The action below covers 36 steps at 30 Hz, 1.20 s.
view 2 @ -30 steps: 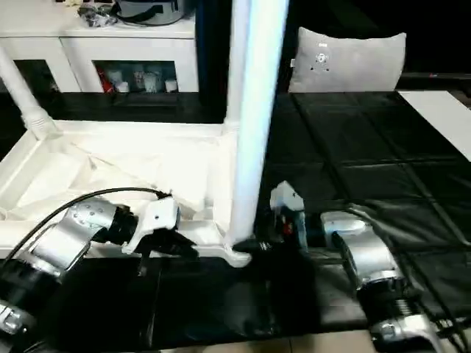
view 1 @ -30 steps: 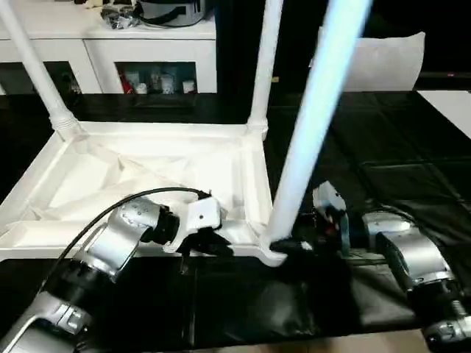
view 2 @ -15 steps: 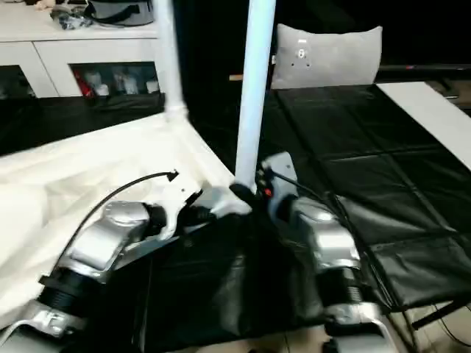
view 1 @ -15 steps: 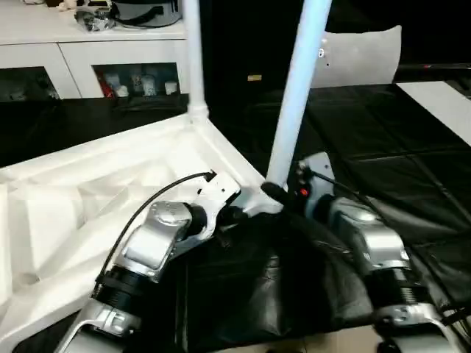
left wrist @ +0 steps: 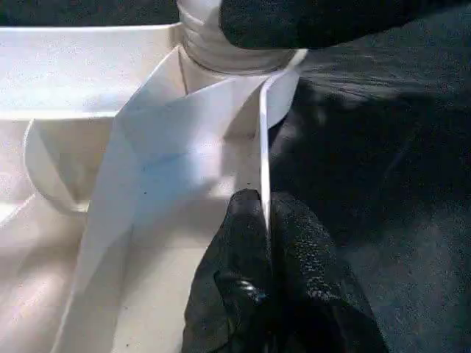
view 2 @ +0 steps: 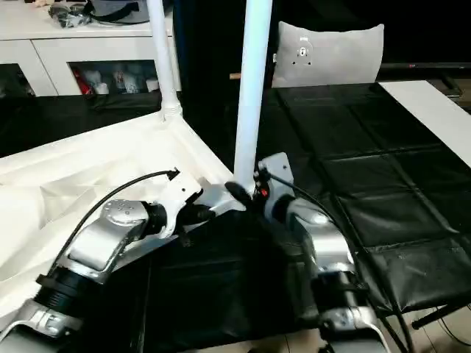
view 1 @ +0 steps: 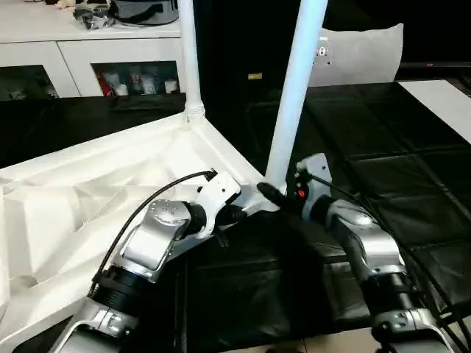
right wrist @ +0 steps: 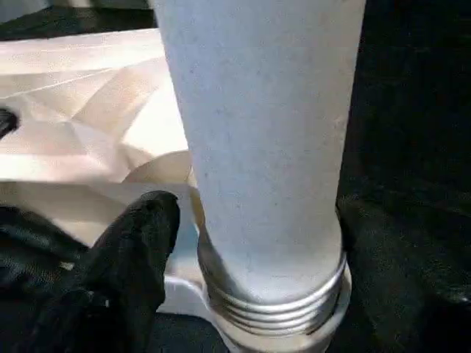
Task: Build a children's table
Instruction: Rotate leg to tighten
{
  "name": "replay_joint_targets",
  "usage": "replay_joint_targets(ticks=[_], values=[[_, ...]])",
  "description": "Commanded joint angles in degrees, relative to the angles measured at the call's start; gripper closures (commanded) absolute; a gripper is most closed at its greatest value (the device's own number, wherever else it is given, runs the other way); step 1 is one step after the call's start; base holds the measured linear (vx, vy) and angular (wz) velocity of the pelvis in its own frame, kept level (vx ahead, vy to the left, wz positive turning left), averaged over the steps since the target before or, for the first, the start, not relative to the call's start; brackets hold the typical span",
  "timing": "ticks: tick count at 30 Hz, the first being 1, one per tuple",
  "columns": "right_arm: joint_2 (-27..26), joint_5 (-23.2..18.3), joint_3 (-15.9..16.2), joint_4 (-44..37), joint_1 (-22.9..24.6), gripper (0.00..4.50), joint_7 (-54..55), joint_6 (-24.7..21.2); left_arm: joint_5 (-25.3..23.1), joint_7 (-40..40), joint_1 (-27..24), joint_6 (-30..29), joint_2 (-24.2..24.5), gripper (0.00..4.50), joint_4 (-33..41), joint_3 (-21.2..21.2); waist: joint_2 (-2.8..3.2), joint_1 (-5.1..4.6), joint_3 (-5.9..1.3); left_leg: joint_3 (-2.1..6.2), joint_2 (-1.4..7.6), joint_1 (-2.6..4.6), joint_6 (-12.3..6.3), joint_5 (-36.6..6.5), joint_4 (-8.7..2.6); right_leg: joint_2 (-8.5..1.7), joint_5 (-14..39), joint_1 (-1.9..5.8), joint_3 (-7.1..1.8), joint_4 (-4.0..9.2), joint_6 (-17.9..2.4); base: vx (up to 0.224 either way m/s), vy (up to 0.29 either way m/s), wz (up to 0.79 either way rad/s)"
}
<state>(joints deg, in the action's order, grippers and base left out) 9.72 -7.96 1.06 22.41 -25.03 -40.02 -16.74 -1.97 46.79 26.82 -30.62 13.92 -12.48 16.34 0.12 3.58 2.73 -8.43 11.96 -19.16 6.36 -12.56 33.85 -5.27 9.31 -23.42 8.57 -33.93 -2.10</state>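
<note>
The tabletop (view 1: 88, 191) is lying upside down on the black bench. The left gripper (left wrist: 263, 220) is pinching its rim beside the near corner socket. The right gripper (right wrist: 243, 243), fingers apart, is straddling the leg (view 1: 294, 95) base. Next: likely seating the leg fully.

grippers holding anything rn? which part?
Left gripper is pinched shut on the tabletop, on its thin side rim near the corner socket. Right gripper straddles the base of the near leg; whether it grips cannot be told.
</note>
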Motion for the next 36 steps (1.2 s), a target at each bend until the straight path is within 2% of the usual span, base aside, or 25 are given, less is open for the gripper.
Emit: replay_joint_targets(ticks=[1, 3, 6, 7, 11, 18, 21, 25, 26, 32, 36], values=[[3.10, -1.20, 4.16, -2.07, 0.57, 0.51, -8.10, 1.81, 2.22, 5.30, 1.09, 4.95, 1.38, 4.50, 2.17, 1.22, -0.19, 0.68, -3.83, -0.48, 0.76, -1.11, -5.15, -4.25, -3.43, -3.41, 15.15, 4.40, -3.57, 4.11, -8.00, 0.000, 0.000, 0.00], [4.93, -1.21, 4.39, -2.09, 0.82, 0.31, -10.62, 2.41, 2.41, 7.48, 0.96, 6.17, 2.61, 4.50, 1.96, 1.74, -0.21, 0.79, -3.80, -0.62, 0.84, -1.15, -5.80, -4.37, -3.37, -3.45, 15.31, 4.39, -3.74, 4.09, -7.98, 0.000, 0.000, 0.00], [8.13, -1.36, 4.56, -2.12, 1.18, 0.05, -15.78, 3.82, 3.17, 12.27, 0.65, 8.61, 5.15, 4.50, 1.95, 2.93, -0.24, 1.20, -3.71, -0.61, 0.97, -0.94, -5.82, -4.70, -3.45, -3.42, 16.25, 4.16, -3.66, 4.20, -8.08, 0.000, 0.000, 0.00], [11.61, -2.53, 4.76, -2.31, 1.12, 0.02, -22.36, 4.60, 3.30, 17.95, 0.65, 12.71, 8.33, 4.50, 0.67, 4.48, -0.10, 1.66, -3.71, -0.62, 1.01, -0.69, -5.74, -5.78, -3.47, -3.42, 17.66, 4.05, -3.65, 4.43, -7.83, 0.000, 0.000, 0.00], [14.22, -2.15, 5.90, -1.63, 0.47, 0.02, -25.90, 6.98, 2.87, 23.35, 0.90, 17.11, 11.26, 4.50, -1.02, 6.32, -0.20, 2.84, -3.70, -0.61, 1.29, -0.43, -5.19, -5.64, -3.59, -3.50, 17.05, 3.85, -3.85, 4.07, -7.98, 0.000, 0.000, 0.00], [17.46, -2.00, 9.08, -0.99, 0.28, 0.02, -34.05, 10.20, 1.89, 27.84, 2.21, 21.39, 13.87, 4.50, -3.36, 8.27, -0.61, 2.97, -3.76, -0.63, 1.29, -0.81, -4.84, -5.41, -3.56, -3.60, 16.21, 4.21, -3.88, 3.79, -8.39, 0.000, 0.000, 0.00], [17.61, -1.88, 9.66, -0.28, 0.14, 0.02, -35.96, 11.52, 1.86, 28.93, 2.73, 22.57, 14.31, 4.50, -4.18, 8.68, -0.76, 2.94, -3.73, -0.71, 1.16, -0.86, -5.06, -5.16, -3.48, -3.61, 17.83, 4.19, -3.84, 3.90, -7.85, 0.000, 0.000, 0.00], [17.43, -2.98, 10.42, -0.30, -0.03, 0.38, -38.28, 11.38, 1.94, 30.37, 3.30, 24.62, 14.19, 4.50, -5.73, 8.86, -0.89, 2.94, -3.75, -0.72, 1.16, -0.80, -5.05, -5.17, -3.44, -3.47, 18.86, 4.09, -3.74, 4.05, -7.35, 0.000, 0.000, 0.00], [17.43, -2.98, 10.42, -0.30, -0.03, 0.61, -38.28, 11.38, 1.94, 30.37, 3.30, 24.62, 14.19, 4.50, -5.73, 8.86, -0.85, 2.97, -3.77, -0.65, 1.27, -0.84, -5.02, -5.07, -3.48, -3.54, 18.57, 4.13, -3.77, 3.95, -7.41, 0.000, 0.000, 0.00], [18.29, -3.18, 11.22, -0.66, 0.42, 0.93, -40.13, 11.83, 1.99, 30.67, 3.41, 25.90, 14.13, 4.50, -7.00, 9.04, -1.10, 3.00, -3.84, -0.70, 1.27, -0.86, -5.17, -4.22, -3.41, -3.50, 17.70, 4.12, -3.80, 3.80, -7.55, 0.000, 0.000, 0.00], [17.95, -3.00, 11.58, -0.48, 0.43, 1.20, -40.27, 11.85, 2.09, 30.71, 3.35, 26.05, 13.89, 4.50, -7.11, 8.99, -1.25, 3.03, -3.75, -0.76, 1.17, -0.83, -5.01, -4.78, -3.42, -3.56, 19.47, 4.10, -3.76, 4.02, -6.90, 0.000, 0.000, 0.00]])
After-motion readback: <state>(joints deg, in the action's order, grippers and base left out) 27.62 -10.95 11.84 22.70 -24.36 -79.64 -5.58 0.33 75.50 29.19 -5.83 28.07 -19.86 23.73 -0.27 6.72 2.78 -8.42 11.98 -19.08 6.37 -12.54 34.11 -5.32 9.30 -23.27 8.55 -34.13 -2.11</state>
